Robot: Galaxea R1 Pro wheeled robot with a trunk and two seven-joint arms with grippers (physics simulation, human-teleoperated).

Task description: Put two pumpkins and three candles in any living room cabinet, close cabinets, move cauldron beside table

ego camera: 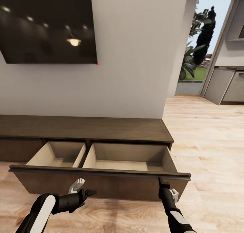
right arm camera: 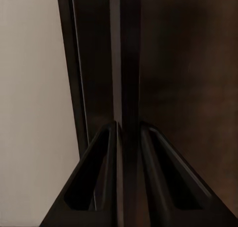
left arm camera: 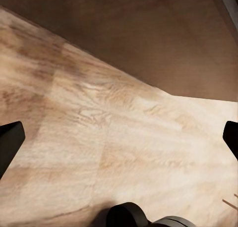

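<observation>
Cabinet [ego camera: 84,128]: long dark brown console against the wall beneath a wall-mounted screen [ego camera: 47,24]. One wide drawer [ego camera: 101,183] pulled fully out, pale interior in two compartments.

Right gripper [ego camera: 164,182]: at 5 o'clock in the head view, on the drawer front's top edge. Right wrist view shows what the head view hides: both fingers [right arm camera: 101,177] pressed against a thin dark lip [right arm camera: 126,88] between them, pinching it.

Left gripper [ego camera: 86,193]: at 7 o'clock, below the drawer front, apart from it. Left wrist view shows its fingertips [left arm camera: 10,140] spread wide over bare wood floor [left arm camera: 114,152].

Open floor runs toward 2 o'clock to a doorway [ego camera: 203,46].
</observation>
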